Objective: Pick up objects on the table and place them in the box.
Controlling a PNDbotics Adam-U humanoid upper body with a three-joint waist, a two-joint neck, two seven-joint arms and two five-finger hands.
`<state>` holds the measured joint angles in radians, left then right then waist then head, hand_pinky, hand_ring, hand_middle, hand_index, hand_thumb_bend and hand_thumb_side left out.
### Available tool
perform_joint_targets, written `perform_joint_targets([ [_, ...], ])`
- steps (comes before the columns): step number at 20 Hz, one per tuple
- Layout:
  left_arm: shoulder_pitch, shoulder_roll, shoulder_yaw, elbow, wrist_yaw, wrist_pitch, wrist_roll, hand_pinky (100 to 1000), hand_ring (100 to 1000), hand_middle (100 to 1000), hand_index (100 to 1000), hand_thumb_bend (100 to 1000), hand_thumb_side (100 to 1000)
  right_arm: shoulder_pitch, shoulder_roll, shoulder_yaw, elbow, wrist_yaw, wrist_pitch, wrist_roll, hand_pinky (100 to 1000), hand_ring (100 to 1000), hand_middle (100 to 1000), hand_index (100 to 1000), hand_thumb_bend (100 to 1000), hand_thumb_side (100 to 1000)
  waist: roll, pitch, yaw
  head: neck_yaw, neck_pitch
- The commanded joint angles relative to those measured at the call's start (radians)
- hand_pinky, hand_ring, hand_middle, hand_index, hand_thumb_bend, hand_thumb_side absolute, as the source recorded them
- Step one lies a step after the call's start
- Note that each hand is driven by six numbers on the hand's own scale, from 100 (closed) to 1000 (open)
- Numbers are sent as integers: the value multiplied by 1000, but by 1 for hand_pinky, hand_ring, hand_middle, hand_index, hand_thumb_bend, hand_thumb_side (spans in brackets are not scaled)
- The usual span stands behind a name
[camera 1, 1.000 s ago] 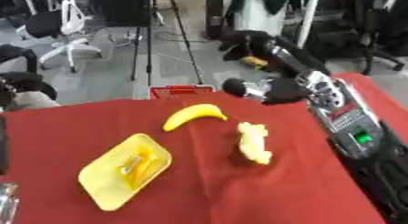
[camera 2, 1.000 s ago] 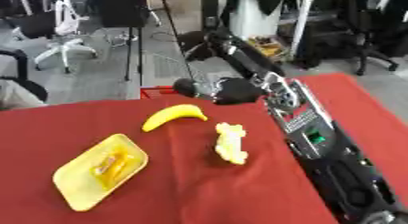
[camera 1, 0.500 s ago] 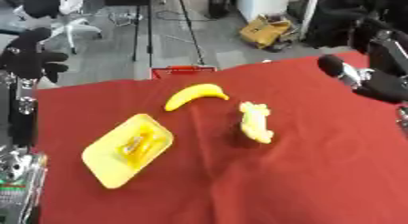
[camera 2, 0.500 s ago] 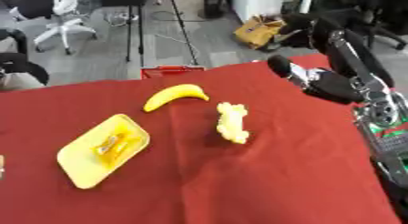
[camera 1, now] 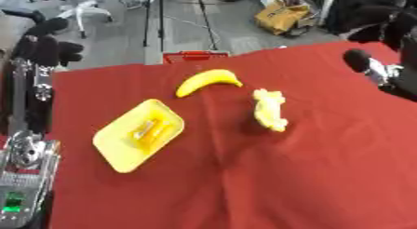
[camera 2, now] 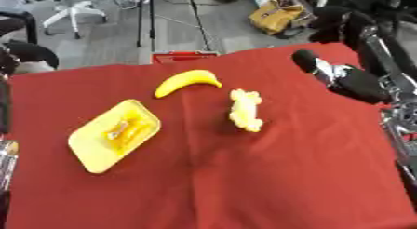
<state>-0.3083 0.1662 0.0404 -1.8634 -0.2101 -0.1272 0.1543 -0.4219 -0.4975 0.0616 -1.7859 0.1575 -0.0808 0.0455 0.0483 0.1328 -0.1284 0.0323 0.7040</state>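
Note:
A yellow banana (camera 1: 208, 80) lies on the red tablecloth near the far edge. To its right, a little nearer, lies a pale yellow lumpy thing (camera 1: 270, 109). A yellow tray (camera 1: 124, 151) sits at the left with a small yellowish item (camera 1: 149, 130) in it. The rim of a red box (camera 1: 194, 57) shows just past the table's far edge. My right hand (camera 2: 338, 77) hovers over the table's right side, well apart from the lumpy thing. My left hand (camera 1: 45, 44) is raised at the far left edge, holding nothing that I can see.
My left forearm (camera 1: 24, 167) runs along the left edge and my right arm (camera 2: 395, 116) along the right edge. Beyond the table are a grey floor, office chairs (camera 1: 77, 7), a tripod and a cardboard box (camera 1: 285, 16).
My right hand has swung from beside the banana out to the table's right side. The camera has moved, and my left arm has come into view at the left.

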Motion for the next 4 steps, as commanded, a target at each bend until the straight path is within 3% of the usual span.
perform_joint_targets([
  [1,-8,10,9,-12,9,-3,-2,632,643,779,823,712,909,-13,-11,-11,-24,9,2,-8,750,693,715,871,680,630,16,9,1,18,8],
  [4,-3,4,10,-12,15,-6,-1,632,644,779,823,712,909,-12,-10,-10,-27,12,2,-8,749,693,714,871,680,630,19,12,0,37,5],
])
